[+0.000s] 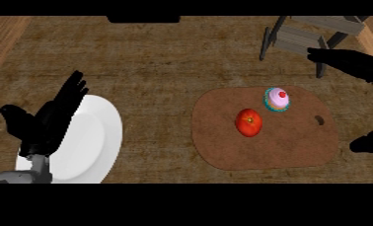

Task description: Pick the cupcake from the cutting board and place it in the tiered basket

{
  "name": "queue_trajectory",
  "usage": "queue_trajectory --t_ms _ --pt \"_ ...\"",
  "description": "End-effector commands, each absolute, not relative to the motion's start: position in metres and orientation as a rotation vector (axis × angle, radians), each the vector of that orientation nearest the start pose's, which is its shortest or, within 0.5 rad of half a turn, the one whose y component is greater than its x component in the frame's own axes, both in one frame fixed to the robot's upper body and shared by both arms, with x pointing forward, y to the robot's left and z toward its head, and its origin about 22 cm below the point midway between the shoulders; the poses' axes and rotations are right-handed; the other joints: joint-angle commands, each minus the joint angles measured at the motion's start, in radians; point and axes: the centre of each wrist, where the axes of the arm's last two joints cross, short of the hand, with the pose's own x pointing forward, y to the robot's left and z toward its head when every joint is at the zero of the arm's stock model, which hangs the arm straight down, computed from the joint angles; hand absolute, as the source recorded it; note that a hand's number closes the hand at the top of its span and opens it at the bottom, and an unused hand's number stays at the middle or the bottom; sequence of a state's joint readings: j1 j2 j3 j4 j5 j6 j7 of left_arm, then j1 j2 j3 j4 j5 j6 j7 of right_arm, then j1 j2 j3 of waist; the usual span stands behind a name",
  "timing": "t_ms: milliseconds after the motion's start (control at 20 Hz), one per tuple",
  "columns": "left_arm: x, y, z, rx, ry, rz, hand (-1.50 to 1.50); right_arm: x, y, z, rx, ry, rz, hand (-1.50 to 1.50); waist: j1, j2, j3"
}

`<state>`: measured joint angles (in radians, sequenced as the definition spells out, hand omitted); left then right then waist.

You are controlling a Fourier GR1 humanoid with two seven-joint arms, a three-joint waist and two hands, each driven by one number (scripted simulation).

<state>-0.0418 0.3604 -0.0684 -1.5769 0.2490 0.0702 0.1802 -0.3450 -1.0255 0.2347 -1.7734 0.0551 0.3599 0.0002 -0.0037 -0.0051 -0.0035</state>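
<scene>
Right hand comes in at the view's right edge, black fingers pointing left toward the middle, spread with thumb apart, holding nothing; a second dark bit of it shows lower on the same edge, beside the cutting board. Its fingertips sit up and to the right of the cupcake, near but not touching, with a strip of bare tabletop and board edge between. So the cupcake lies down-left from this hand, a short inward reach. The cupcake stands upright on the upper right part of the brown cutting board, pink frosting, red dot on top, teal wrapper; seen from above it's round, so no long axis to line up with. A tomato lies just down-left of it on the same board, close but apart, so I judge that the fingers need to close in from the right or upper side to avoid nudging it. The tiered basket sits at upper right, just beyond the right hand, a short carry away. Left hand rests open, fingers up, over the white plate at lower left, well apart from the board. The right hand is clearly the nearer one for the pick. Nothing is grasped yet.
</scene>
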Motion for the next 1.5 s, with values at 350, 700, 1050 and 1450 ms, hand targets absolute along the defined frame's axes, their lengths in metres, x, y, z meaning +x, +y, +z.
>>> queue_trajectory --t_ms 350,700,1050,1450 --pt "0.248 0.297 0.027 0.077 -1.416 -0.088 0.00 0.262 -0.260 0.202 -0.518 -1.363 1.487 -1.50 0.008 0.005 0.003" --pt "0.253 0.303 0.027 0.069 -1.404 -0.090 0.00 0.269 -0.234 0.159 -0.601 -1.262 1.465 -1.50 0.011 0.005 0.003" --pt "0.259 0.292 0.025 0.081 -1.414 -0.092 0.00 0.287 -0.254 0.127 -0.637 -1.272 1.463 -1.50 0.007 0.005 0.003" --pt "0.255 0.281 0.044 0.072 -1.416 -0.087 0.00 0.305 -0.254 0.101 -0.747 -1.326 1.442 -1.50 0.008 0.005 0.004"
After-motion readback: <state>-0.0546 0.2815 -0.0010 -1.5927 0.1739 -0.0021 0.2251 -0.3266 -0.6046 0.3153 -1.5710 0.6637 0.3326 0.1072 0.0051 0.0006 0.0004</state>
